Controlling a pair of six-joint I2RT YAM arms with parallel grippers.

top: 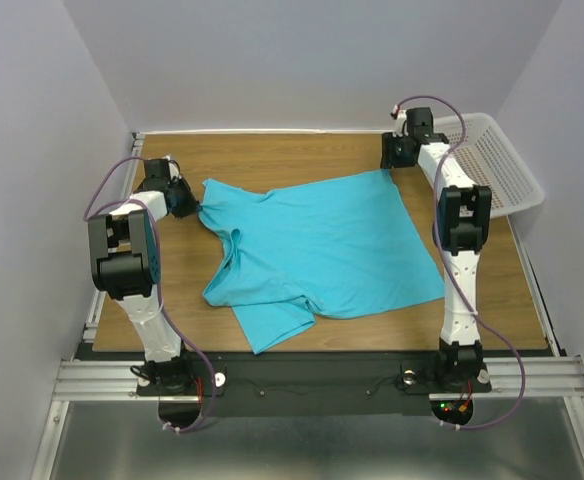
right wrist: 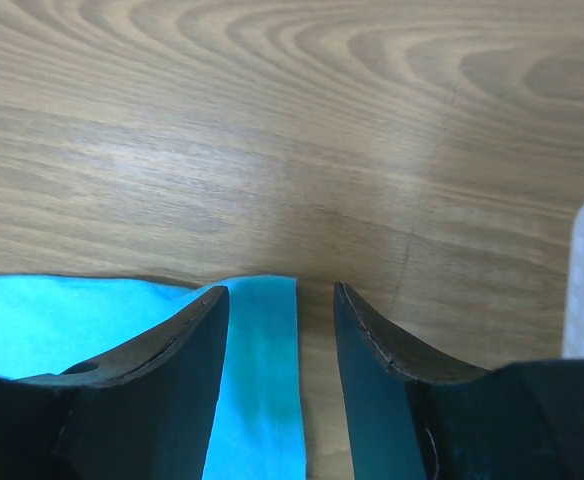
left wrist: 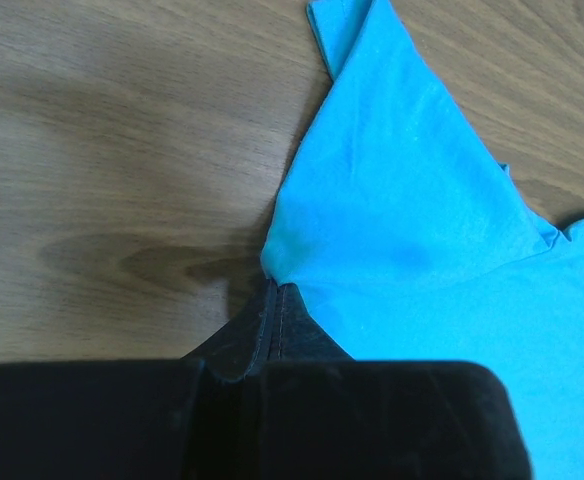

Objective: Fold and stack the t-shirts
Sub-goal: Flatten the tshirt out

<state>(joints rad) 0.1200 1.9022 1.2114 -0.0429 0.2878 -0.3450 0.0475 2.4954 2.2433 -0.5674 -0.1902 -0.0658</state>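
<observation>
At the left of the overhead view, the left gripper [top: 180, 197] sits low over the brown wood-grain table [top: 272, 155], at the left tip of the plain turquoise-blue short-sleeved cotton t-shirt [top: 322, 245]. In its wrist view the black fingers are pressed together on a pinch of the fabric. The fabric gathers to a point at the fingertips, in the lower centre of that frame.

The shirt lies spread across the middle of the table and is mostly flat. It is rumpled near its left side, and one sleeve reaches toward the bottom of the frame.

At the upper right, the right gripper [top: 400, 150] is at the shirt's far right corner. Its wrist view shows the fingers spread apart, with a strip of turquoise hem lying on the wood between them. Just to the right, the white perforated plastic basket [top: 497, 160] sits at the table's upper right corner and reaches past the edge.
</observation>
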